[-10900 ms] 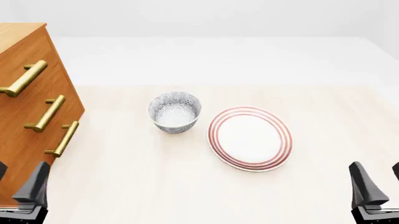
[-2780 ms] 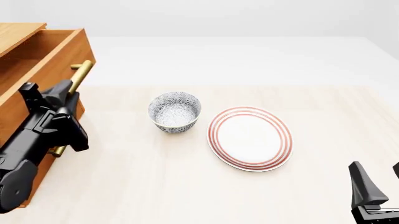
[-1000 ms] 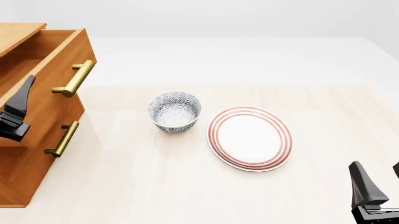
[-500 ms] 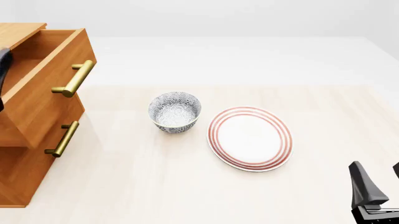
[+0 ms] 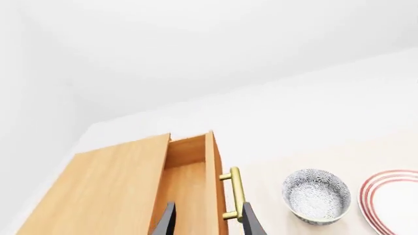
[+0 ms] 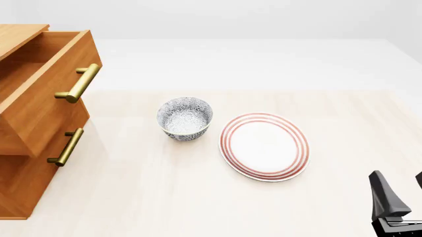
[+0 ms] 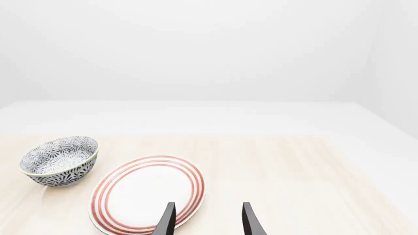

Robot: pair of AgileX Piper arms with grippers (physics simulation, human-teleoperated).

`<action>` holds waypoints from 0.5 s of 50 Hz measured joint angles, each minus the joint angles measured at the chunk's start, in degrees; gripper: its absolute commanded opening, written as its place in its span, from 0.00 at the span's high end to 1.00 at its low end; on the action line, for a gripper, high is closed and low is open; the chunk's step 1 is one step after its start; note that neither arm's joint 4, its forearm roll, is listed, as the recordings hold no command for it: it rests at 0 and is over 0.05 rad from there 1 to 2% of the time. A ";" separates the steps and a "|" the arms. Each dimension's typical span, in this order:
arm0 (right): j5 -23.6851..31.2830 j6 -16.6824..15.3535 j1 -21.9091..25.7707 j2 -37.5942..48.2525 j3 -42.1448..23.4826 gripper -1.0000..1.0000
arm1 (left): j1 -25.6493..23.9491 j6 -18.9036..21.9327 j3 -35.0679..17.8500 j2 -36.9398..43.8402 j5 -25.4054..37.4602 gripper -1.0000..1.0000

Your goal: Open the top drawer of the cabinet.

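Note:
The orange-brown cabinet (image 6: 26,173) stands at the table's left edge. Its top drawer (image 6: 49,94) is pulled out toward the bowl, the inside showing, and its brass handle (image 6: 78,83) is free. The left wrist view looks down on the cabinet's top (image 5: 111,191), the drawer (image 5: 188,181) and the handle (image 5: 235,195). My left gripper (image 5: 207,225) hangs open above them, holding nothing, and is outside the front view. My right gripper (image 6: 400,196) rests open at the near right corner; in its own wrist view the right gripper (image 7: 207,223) is empty.
A patterned bowl (image 6: 185,118) stands mid-table, with a red-ringed white plate (image 6: 264,146) to its right. Both also show in the wrist views: bowl (image 5: 316,197), plate (image 5: 394,198), bowl (image 7: 60,159), plate (image 7: 147,198). A lower drawer's handle (image 6: 66,146) sticks out beneath the top drawer.
My left gripper, seen beside the open drawer a second ago, has drawn back left and out of the front view. The drawer stays pulled out. The right arm has not moved.

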 measured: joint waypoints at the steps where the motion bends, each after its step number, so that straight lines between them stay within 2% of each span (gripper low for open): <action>1: 0.00 0.00 0.00 0.00 0.00 0.00 | 0.07 -0.41 -0.58 0.20 0.77 0.00; 13: 0.00 0.00 0.00 0.00 0.00 0.00 | 0.90 -4.20 -7.14 2.56 9.05 0.00; 25: 0.00 0.00 0.00 0.00 0.00 0.00 | 1.09 -6.43 -11.40 5.45 14.42 0.00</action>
